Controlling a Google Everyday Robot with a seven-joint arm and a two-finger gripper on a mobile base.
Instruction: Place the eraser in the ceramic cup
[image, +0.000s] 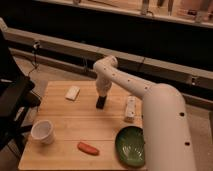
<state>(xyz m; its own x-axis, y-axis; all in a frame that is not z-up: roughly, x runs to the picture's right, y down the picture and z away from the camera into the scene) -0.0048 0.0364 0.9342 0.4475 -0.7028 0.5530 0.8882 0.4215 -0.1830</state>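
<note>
down over the table (75, 120), fingers (101, 103) near the eraser (73, 93)

**Legible markings: none recorded**

No text, label, brand, number or sign can be read on any item. Faces checked, each placed by the wooden surface (65, 112):
- ceramic cup (42, 131), white, front-left corner: plain wall.
- pale block (73, 93), back left: plain top.
- white oblong object (130, 109), right side: any marks too small to tell.
- green plate (131, 145), front right: plain.
- orange item (88, 148), front edge: plain.
- claw (101, 104), dark, low over the middle: no marking legible.
</note>
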